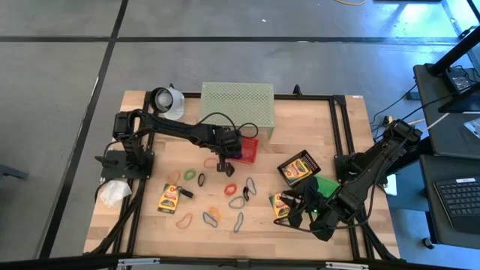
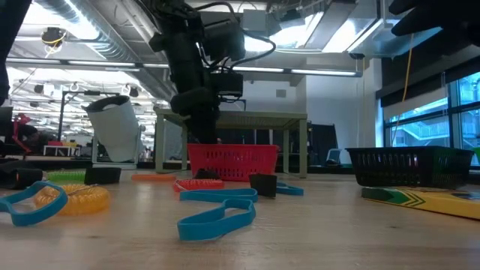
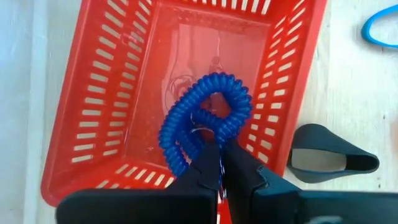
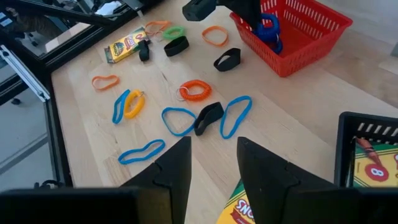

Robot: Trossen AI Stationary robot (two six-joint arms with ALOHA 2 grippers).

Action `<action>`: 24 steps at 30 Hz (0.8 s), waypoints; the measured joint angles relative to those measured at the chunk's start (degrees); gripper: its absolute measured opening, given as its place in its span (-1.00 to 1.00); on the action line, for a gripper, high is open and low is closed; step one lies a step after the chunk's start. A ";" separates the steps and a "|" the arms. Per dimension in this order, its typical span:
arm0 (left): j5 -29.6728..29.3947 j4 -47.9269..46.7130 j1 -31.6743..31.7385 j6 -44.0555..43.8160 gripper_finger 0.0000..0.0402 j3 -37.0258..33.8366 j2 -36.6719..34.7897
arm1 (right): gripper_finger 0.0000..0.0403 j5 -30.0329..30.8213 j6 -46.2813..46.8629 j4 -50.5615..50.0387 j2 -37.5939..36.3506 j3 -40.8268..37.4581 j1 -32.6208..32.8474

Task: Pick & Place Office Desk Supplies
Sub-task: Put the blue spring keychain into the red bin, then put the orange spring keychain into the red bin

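Now, with the left gripper (image 3: 219, 152) over the red basket (image 3: 106, 93), its jaws pinching the blue coiled loop (image 3: 202, 115), it should spread them only once the coil hangs inside the walls, while the right gripper (image 4: 214, 163), jaws spread, waits near the crayon boxes (image 1: 297, 169).

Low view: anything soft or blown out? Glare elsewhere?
Low view: the near blue loop is soft, and the ceiling lights are blown out, leaving the left arm a dark silhouette. Left wrist view: a shiny reflection on the red basket floor, behind the blue coil. High view: even light, short shadows.
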 joint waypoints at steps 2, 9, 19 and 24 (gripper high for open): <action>0.32 0.00 0.00 0.02 -0.98 -0.02 0.00 | -0.35 0.00 -0.02 0.00 0.00 -0.01 0.00; 0.65 -0.02 0.00 0.04 -0.98 0.00 -0.04 | -0.35 0.01 -0.03 0.00 0.00 -0.02 0.00; -0.19 0.11 -0.39 0.48 -0.74 0.00 -0.09 | -0.35 0.01 -0.15 0.00 0.00 0.00 0.00; -0.13 0.11 -0.44 1.05 -0.42 0.00 -0.11 | -0.35 0.00 -0.15 0.00 0.00 -0.02 0.00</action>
